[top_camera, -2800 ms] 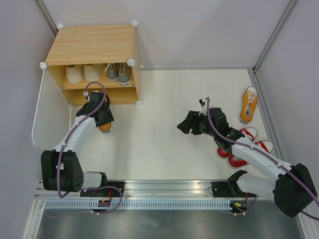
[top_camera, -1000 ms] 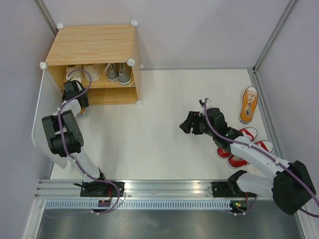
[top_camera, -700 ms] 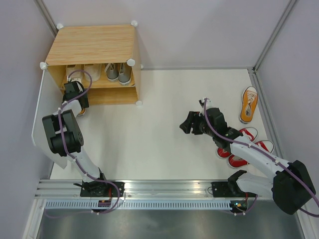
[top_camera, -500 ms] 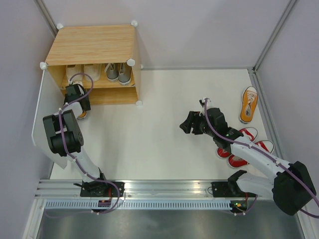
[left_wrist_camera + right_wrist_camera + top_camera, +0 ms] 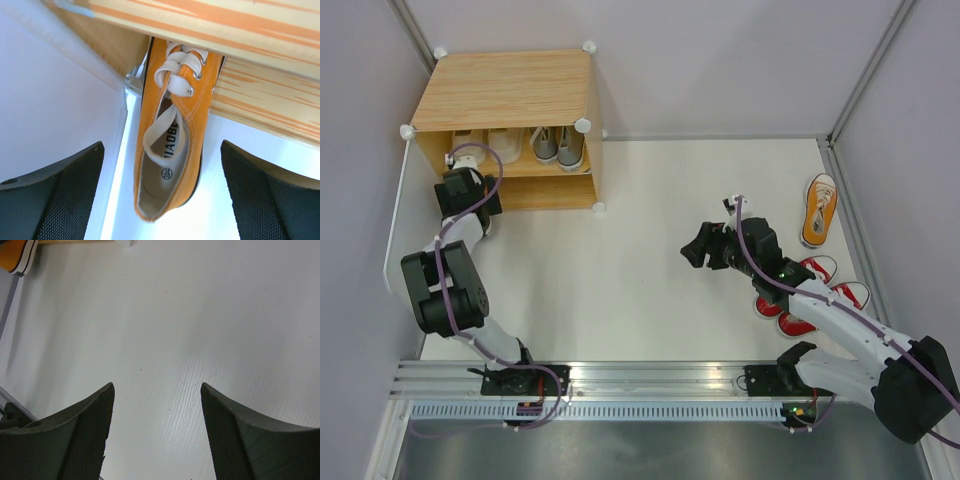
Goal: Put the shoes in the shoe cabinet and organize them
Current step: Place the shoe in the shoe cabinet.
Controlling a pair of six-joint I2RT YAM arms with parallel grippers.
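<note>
Your left gripper [image 5: 161, 150] is released, the orange shoe [image 5: 172, 131] free between its fingers. Your right gripper [image 5: 156, 390] gapes above the table [image 5: 210, 315].

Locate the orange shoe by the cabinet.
Left wrist view: the orange shoe lies within the open left tool, toe tucked into the shoe cabinet, heel out on the floor beside the white door panel.
</note>
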